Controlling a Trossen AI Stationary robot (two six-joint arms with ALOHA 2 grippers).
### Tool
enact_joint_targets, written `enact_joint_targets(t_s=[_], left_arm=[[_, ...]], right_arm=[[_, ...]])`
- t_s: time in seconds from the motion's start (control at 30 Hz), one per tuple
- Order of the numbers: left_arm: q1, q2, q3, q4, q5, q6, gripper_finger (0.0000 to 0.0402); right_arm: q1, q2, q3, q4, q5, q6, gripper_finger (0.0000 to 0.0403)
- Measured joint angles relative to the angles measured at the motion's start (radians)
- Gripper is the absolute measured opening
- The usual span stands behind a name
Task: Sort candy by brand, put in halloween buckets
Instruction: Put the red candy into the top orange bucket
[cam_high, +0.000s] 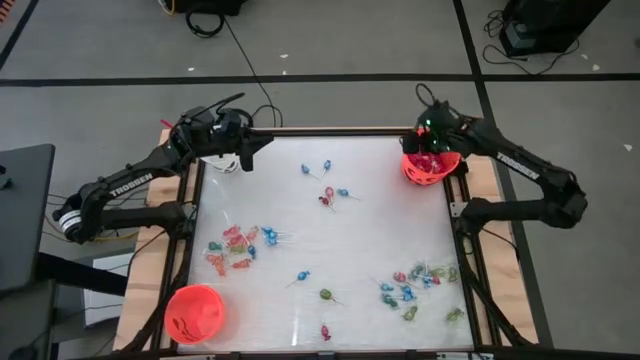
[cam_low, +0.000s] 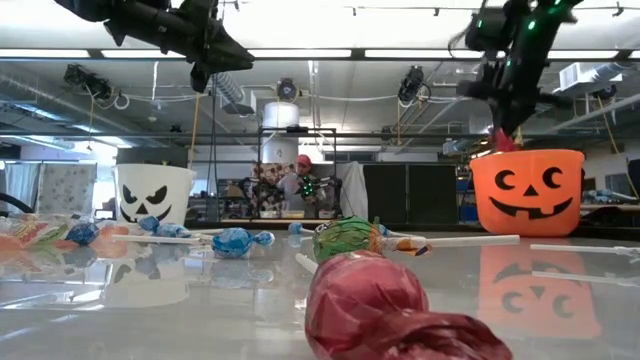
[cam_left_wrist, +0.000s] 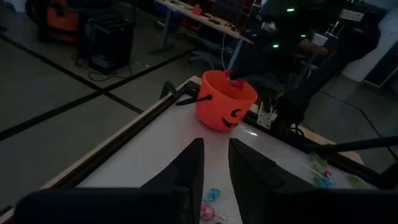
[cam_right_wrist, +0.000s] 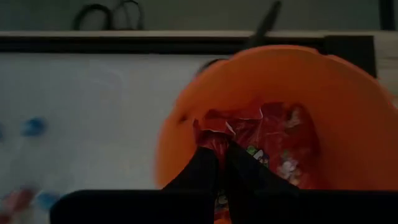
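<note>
Your right hand, clenched on a red candy, is hanging over the far-right bucket; most candy is lying unsorted on the tabletop.

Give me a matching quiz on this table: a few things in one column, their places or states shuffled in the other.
1. white plastic pail with black face
2. orange plastic pail holding red packets
3. right tool

A. shut on a red packet
B. far left table corner
C. far right table corner

Pairs: 1-B, 2-C, 3-A
</note>
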Motion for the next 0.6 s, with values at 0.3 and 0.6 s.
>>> enact_joint_targets(t_s=[0.3, 0.6], left_arm=[[0.000, -0.009, 0.000, -0.050, 0.005, 0.032, 0.0078], [0.000, -0.061, 0.000, -0.124, -0.031, 0.059, 0.0078]], right_arm=[[-0.161, 0.216, 0.000, 0.007, -0.131, -0.129, 0.0021], [-0.209, 0.359, 0.000, 0.016, -0.198, -0.198, 0.0039]])
